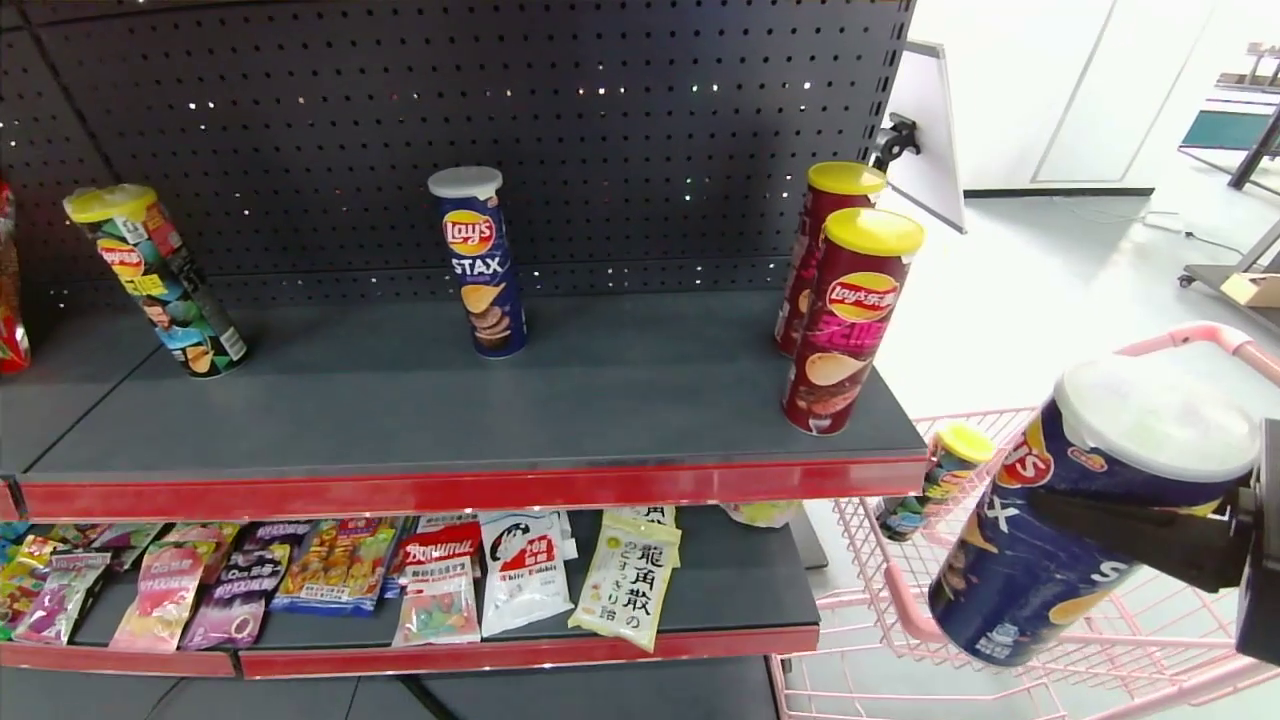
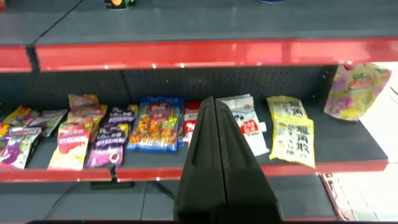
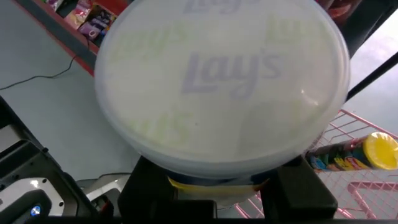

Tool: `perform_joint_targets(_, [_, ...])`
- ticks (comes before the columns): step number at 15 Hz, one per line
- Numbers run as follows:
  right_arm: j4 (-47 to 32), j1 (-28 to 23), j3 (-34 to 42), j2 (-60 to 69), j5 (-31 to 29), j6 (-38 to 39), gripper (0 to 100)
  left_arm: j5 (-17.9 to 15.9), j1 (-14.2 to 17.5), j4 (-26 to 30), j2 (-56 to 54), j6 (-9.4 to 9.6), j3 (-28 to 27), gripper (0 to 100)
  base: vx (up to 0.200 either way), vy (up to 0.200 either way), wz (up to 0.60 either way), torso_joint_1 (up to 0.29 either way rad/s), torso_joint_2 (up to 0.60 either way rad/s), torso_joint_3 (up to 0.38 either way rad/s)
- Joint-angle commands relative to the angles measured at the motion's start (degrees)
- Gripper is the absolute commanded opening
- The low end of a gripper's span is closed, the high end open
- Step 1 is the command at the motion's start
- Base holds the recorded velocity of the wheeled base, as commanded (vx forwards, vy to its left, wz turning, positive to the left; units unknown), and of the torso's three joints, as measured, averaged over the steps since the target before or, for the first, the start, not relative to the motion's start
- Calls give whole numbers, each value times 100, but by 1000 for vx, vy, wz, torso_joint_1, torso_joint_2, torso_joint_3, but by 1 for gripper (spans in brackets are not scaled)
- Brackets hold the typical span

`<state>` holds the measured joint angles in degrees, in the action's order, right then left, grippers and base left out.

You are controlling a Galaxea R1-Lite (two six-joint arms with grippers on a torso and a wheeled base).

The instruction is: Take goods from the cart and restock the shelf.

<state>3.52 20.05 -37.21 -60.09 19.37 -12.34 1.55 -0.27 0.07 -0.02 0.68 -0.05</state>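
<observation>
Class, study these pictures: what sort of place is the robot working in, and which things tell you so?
Probably a shop aisle: a pegboard-backed shelf stocked with chip cans and snack packets, beside a pink shopping cart.

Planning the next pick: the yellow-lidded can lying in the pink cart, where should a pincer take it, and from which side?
Grip the can across its round body just below the yellow lid, coming from above through the cart's open top. It leans in the corner, lid uppermost, so the wire walls likely block a sideways approach.
</observation>
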Motion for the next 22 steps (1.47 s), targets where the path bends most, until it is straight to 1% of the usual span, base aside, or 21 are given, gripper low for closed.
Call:
perform_joint_targets(1, [131,51,64,-73,-3,3,0,3,0,1,2,2,5,0,0,0,0,0,0,0])
perform_joint_targets(2, [184,51,91,-73,-3,-6,0,3,0,1,2,2,5,0,0,0,0,0,0,0])
perform_joint_targets(4, [201,69,91,-21,23,-6,0,3,0,1,2,2,-4,0,0,200,0,2,5,7])
perform_joint_targets(6, [201,227,91,-47,155,-6,0,3,0,1,2,2,-4,0,0,200,0,2,0,2])
perform_joint_targets(8, [201,262,91,-56,199,-14,0,3,0,1,2,2,5,0,0,200,0,15,2,5])
perform_joint_targets(15, [201,271,82,-21,243,-76,0,3,0,1,2,2,5,0,0,200,0,2,2,3])
perform_joint_targets(19, [201,271,99,6,278,-76,0,12,0,1,2,2,5,0,0,0,0,0,0,0])
perform_joint_targets(21, [210,429,108,23,348,-76,0,12,0,1,2,2,-4,0,0,0,0,0,0,0])
perform_joint_targets(22, [210,491,117,41,392,-67,0,12,0,1,2,2,-4,0,200,0,0,2,7,2])
